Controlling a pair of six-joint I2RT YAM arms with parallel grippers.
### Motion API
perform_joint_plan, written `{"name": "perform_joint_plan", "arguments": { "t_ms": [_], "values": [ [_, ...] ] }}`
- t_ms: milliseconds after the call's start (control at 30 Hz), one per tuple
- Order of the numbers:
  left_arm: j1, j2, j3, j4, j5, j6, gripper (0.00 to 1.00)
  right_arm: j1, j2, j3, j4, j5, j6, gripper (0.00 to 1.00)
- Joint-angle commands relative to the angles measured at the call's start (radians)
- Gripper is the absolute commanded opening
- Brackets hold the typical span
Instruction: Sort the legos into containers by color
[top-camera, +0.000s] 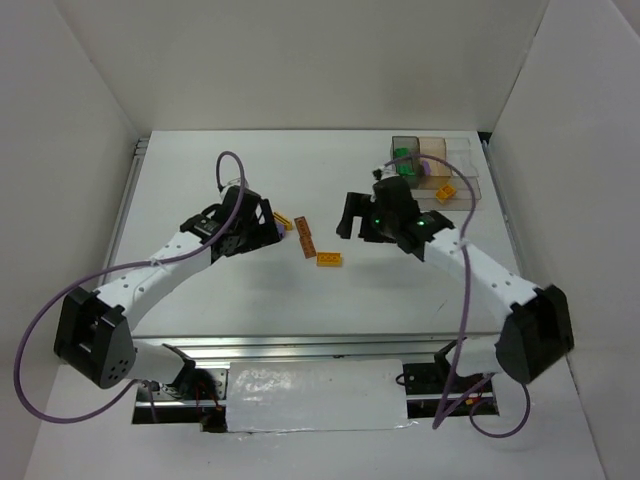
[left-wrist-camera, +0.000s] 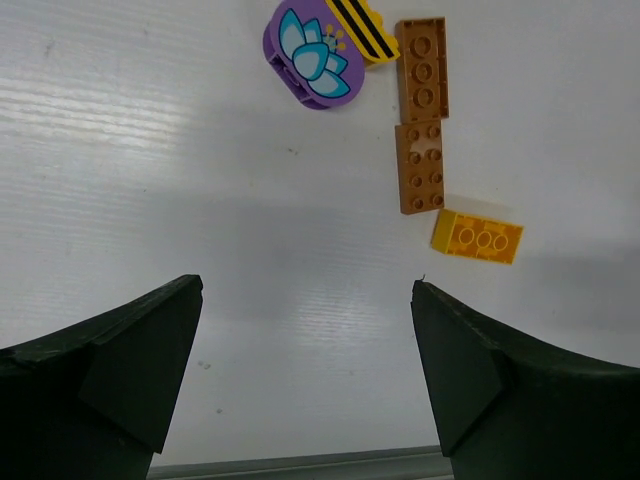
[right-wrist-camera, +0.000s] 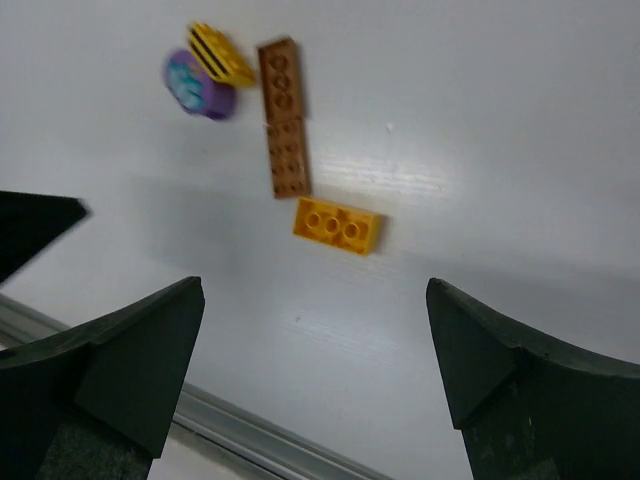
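White surface (top-camera: 330, 310) carries the yellow brick (right-wrist-camera: 338, 226) just ahead of our right pincer (right-wrist-camera: 315, 290); it and the left pincer (left-wrist-camera: 303, 290) gape empty. We risk dragging the neighbouring brown bricks (right-wrist-camera: 288, 160) along.

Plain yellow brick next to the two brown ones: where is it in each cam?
Top external: yellow brick mid-table between the arms, just right of the near end of the brown bricks.
Left wrist: yellow brick right of centre, below the brown bricks.
Right wrist: yellow brick near centre, below the brown bricks.
Shared landmark: the brown bricks lying end to end.
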Motion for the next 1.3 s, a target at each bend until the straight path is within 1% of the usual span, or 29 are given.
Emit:
{"name": "perform_joint_plan", "arguments": {
  "t_ms": [0,67,100,133,167,200,267,367,433,567,600,667,733,833,1000,1067,1167,1200,1267],
  "values": [
    [-0.006,-0.072,0.028,-0.047,-0.084,-0.051,0.98,0.108,0.154,0.063,-0.06,0.212,0.075,0.99],
    [-0.007,-0.135,0.023,-0.093,-0.099,-0.024,0.98,0.157,0.258,0.097,-0.076,0.271,0.118,0.99],
    [-0.009,-0.155,0.025,-0.107,-0.099,-0.001,0.98,0.199,0.285,0.123,-0.088,0.323,0.143,0.99],
    [-0.01,-0.184,0.032,-0.133,-0.086,0.065,1.0,0.214,0.315,0.138,-0.094,0.342,0.153,0.99],
    [-0.012,-0.194,0.041,-0.159,-0.066,0.099,1.0,0.227,0.369,0.163,-0.107,0.359,0.164,0.99],
    [-0.013,-0.201,0.072,-0.197,-0.061,0.123,1.0,0.246,0.391,0.172,-0.104,0.364,0.17,0.99],
    [-0.022,-0.233,0.086,-0.277,-0.047,0.195,0.99,0.263,0.458,0.2,-0.1,0.362,0.177,0.99],
    [-0.025,-0.315,0.078,-0.311,-0.035,0.262,0.99,0.286,0.525,0.244,-0.137,0.407,0.199,0.99],
    [-0.024,-0.379,0.043,-0.296,-0.019,0.306,0.99,0.3,0.546,0.258,-0.145,0.431,0.212,1.0],
    [-0.021,-0.421,-0.023,-0.274,-0.022,0.344,0.99,0.308,0.602,0.292,-0.191,0.499,0.239,1.0],
    [-0.019,-0.427,-0.061,-0.251,-0.022,0.346,0.99,0.308,0.609,0.292,-0.189,0.502,0.236,1.0],
    [-0.019,-0.429,-0.098,-0.225,-0.012,0.338,0.99,0.308,0.619,0.284,-0.174,0.482,0.226,1.0],
    [-0.019,-0.418,-0.092,-0.225,0.011,0.355,1.0,0.309,0.63,0.284,-0.163,0.451,0.218,0.99],
    [-0.018,-0.422,-0.106,-0.19,0.01,0.366,1.0,0.309,0.642,0.283,-0.139,0.428,0.212,0.98],
    [-0.013,-0.41,-0.106,-0.193,0.03,0.374,0.99,0.309,0.67,0.281,-0.119,0.401,0.204,0.95],
    [-0.013,-0.412,-0.109,-0.19,0.036,0.375,1.0,0.309,0.681,0.283,-0.113,0.391,0.204,0.94],
    [-0.012,-0.415,-0.109,-0.19,0.036,0.375,1.0,0.309,0.691,0.284,-0.11,0.39,0.201,0.84],
    [-0.012,-0.416,-0.109,-0.19,0.036,0.375,1.0,0.309,0.688,0.278,-0.11,0.393,0.203,0.77],
    [-0.012,-0.419,-0.11,-0.185,0.047,0.377,0.99,0.309,0.676,0.266,-0.108,0.41,0.206,0.72]
  ]
}}
